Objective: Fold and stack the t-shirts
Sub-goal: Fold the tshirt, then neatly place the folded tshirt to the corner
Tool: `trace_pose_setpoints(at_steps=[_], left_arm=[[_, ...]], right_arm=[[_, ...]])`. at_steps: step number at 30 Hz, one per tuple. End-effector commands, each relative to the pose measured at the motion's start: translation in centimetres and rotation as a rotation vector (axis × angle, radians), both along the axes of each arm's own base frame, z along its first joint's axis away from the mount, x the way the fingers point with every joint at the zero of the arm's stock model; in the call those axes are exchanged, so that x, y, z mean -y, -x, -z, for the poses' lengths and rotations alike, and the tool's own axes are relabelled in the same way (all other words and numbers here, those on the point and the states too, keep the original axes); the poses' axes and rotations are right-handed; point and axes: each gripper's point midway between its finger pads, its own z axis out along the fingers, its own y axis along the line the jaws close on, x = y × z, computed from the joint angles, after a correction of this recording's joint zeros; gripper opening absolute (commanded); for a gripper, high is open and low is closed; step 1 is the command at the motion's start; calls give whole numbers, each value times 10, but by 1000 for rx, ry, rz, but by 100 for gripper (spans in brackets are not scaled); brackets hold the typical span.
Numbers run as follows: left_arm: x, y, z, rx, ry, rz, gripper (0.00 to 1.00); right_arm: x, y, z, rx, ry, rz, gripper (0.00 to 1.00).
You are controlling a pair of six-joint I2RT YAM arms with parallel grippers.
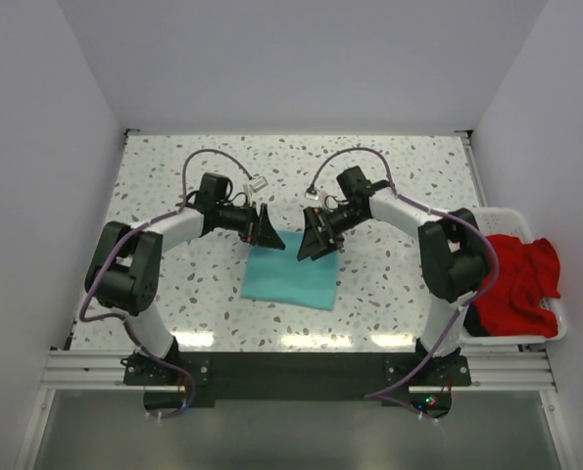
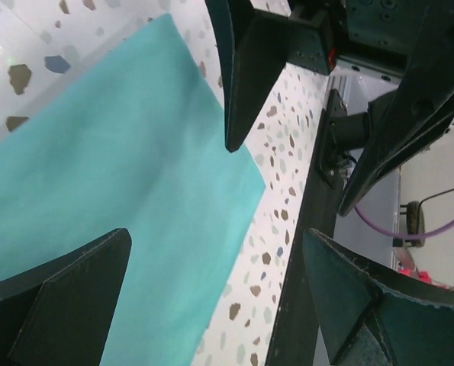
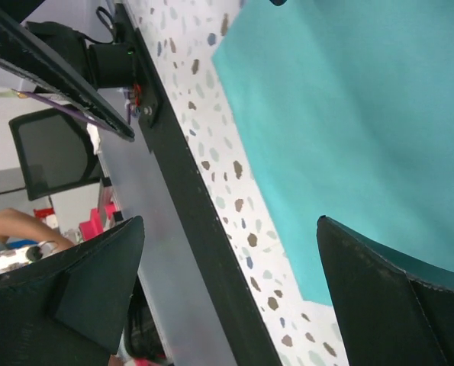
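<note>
Under both sets of spread, empty jaws, left gripper point(image 1: 268, 230) and right gripper point(image 1: 309, 243) close together, lies the folded teal shirt point(image 1: 291, 277), red shirt point(image 1: 516, 279) well right in the basket point(image 1: 556, 333); risk: grippers clash, or snag the edge and undo the fold.

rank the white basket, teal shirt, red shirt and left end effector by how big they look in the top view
1. white basket
2. red shirt and teal shirt: too alike to rank, since red is bunched
3. left end effector
</note>
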Motion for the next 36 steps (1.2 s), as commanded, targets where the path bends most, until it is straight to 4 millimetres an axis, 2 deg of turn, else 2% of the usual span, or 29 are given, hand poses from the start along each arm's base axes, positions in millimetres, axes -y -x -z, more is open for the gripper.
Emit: trace_pose_setpoints(at_steps=[1,3,4,5,6,7,9,13,15,17,18,19,20,21,22,23,24,25,26,27,28,29,30,31,32,33,35,36], left_arm=[[13,-39,10,23,30,-59,100],[14,-49,21,10,26,-75,100],[11,-58,36,-24,17,-97,100],[9,-61,43,-45,18,-105,100],[6,-64,50,-66,19,-117,100],[3,-67,61,-96,17,-133,100],[-5,-70,68,-133,30,-156,100],[-14,-64,80,-184,46,-174,100],[-17,-64,77,-175,52,-180,100],[-21,-71,62,-131,64,-189,100],[-23,-75,54,-104,68,-192,100],[-23,-84,33,-45,82,-192,100],[-26,-91,20,-2,83,-204,100],[-28,-96,6,39,80,-218,100],[-34,-108,-23,134,72,-248,100],[-39,-114,-37,182,59,-274,100],[-46,-120,-49,240,33,-309,100],[-63,-131,-75,322,-17,-406,100],[-73,-136,-86,368,-51,-459,100],[-83,-137,-97,405,-79,-505,100],[-92,-130,-116,468,-95,-539,100],[-108,-137,-124,510,-148,-626,100],[-116,-133,-124,508,-187,-653,100],[-123,-124,-131,514,-209,-675,100],[-132,-124,-132,517,-250,-716,100],[-135,-121,-134,518,-268,-725,100],[-144,-112,-136,515,-317,-747,100],[-146,-109,-136,512,-330,-752,100]], right_arm=[[0,-30,15,-2,-14,21,98],[9,-51,31,42,-11,-4,98],[14,-55,37,32,0,-3,98],[16,-64,37,39,-5,3,98],[23,-71,52,28,-3,2,97],[28,-70,58,0,15,2,97],[36,-80,72,-27,21,18,97],[43,-87,80,-103,-2,57,96],[44,-93,75,-94,-14,62,96],[44,-96,63,-77,-22,64,95],[43,-107,51,-26,-30,60,95],[45,-111,42,-18,-19,60,95],[47,-131,19,89,-5,62,95],[50,-140,7,129,13,72,95],[52,-149,-5,178,33,89,96],[56,-158,-15,227,66,110,96],[58,-166,-37,301,109,146,98],[59,-170,-46,351,137,164,99],[61,-167,-46,366,179,178,98],[53,-157,-67,420,199,187,99],[58,-159,-65,467,285,216,99],[57,-150,-67,493,322,217,99],[43,-128,-52,488,380,176,99],[47,-123,-57,553,451,189,99],[42,-112,-52,569,488,171,99],[26,-87,-37,560,515,108,99],[18,-72,-26,588,578,76,99],[4,-54,-15,600,596,14,99]])
